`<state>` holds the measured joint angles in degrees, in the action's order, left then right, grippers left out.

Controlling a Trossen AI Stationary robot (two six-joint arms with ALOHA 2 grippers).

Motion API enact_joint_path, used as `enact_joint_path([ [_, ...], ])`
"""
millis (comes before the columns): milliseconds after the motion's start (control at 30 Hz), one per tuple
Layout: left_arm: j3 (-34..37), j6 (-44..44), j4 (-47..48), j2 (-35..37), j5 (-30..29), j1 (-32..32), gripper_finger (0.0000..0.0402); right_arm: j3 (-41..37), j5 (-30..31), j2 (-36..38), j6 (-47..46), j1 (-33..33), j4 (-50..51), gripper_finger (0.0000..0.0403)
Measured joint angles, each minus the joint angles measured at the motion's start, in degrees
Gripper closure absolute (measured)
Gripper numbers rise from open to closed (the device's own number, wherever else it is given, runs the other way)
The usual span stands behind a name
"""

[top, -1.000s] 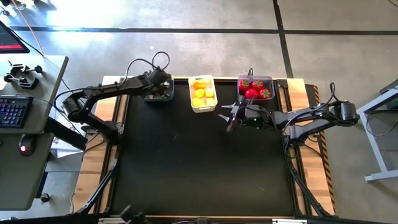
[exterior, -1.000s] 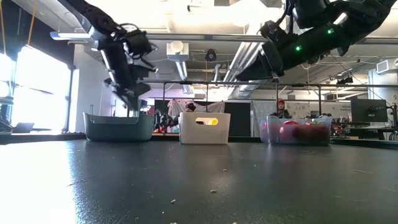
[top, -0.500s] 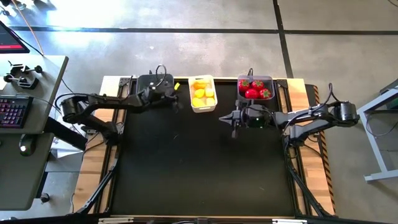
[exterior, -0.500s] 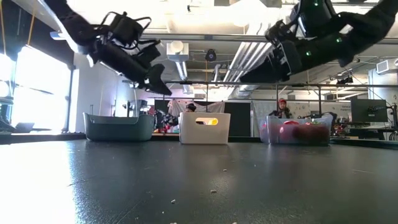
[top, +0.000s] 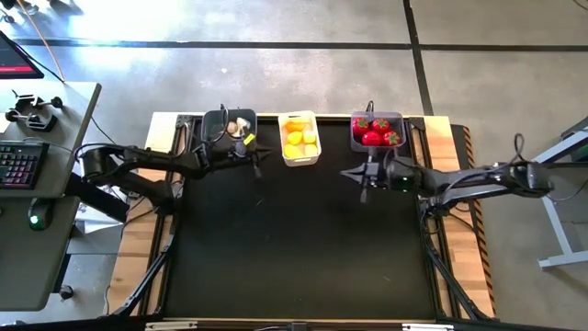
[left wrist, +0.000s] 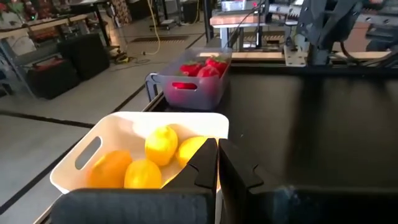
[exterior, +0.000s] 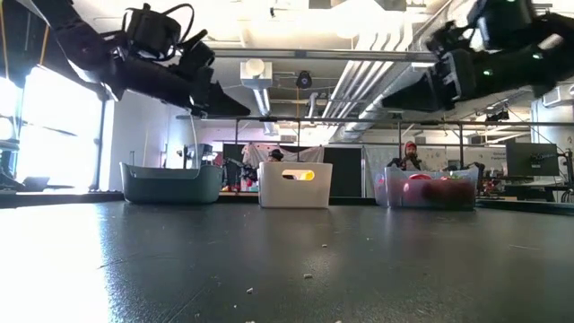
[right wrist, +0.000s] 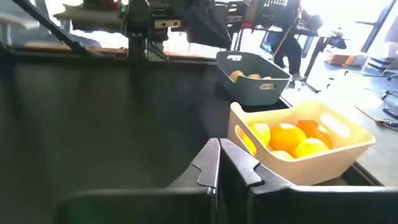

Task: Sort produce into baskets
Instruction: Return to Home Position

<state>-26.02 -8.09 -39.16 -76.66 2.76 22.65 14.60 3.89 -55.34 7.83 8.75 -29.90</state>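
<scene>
Produce [top: 299, 140] fills three baskets [top: 300, 162] across the upper middle of the high view; my left gripper [top: 258, 158] and right gripper [top: 349, 175] hang just below, fingers pressed together.

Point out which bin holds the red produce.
The see-through bin at the row's right end, nearest the right gripper; the white middle bin holds yellow pieces, the grey left bin beige ones.

Black table [top: 303, 248]; keyboard [top: 16, 165] on a grey desk [top: 64, 184] — person [exterior: 410, 155] beyond.
</scene>
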Motion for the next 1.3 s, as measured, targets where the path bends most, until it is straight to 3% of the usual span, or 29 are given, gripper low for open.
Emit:
enact_joint_path([
  [400,0.0,-1.6,0.6,6.1,3.1,-0.2,0.0401,-13.6,0.2,25.6,-1.8,0.2,-0.3,0.0403],
  [633,0.1,-2.1,0.1,6.6,4.3,-0.2,0.0401,-14.0,2.4,37.2,-3.1,0.2,12.0,0.0403],
  [900,10.6,1.7,-19.9,8.1,5.3,-0.2,0.0401,-14.0,2.5,48.4,-1.7,0.2,21.1,0.0403],
  [1067,16.0,3.4,-20.8,14.6,2.5,-0.9,0.0401,-13.9,5.0,55.2,-2.8,0.2,28.0,0.0403],
  [1167,18.7,3.7,-20.4,19.4,-1.7,-1.7,0.0401,-13.9,5.6,55.1,-1.5,0.2,28.0,0.0403],
  [1300,22.0,6.0,-19.7,26.0,-2.4,-2.5,0.0401,-13.9,6.0,55.1,-1.5,0.3,27.9,0.0403],
])
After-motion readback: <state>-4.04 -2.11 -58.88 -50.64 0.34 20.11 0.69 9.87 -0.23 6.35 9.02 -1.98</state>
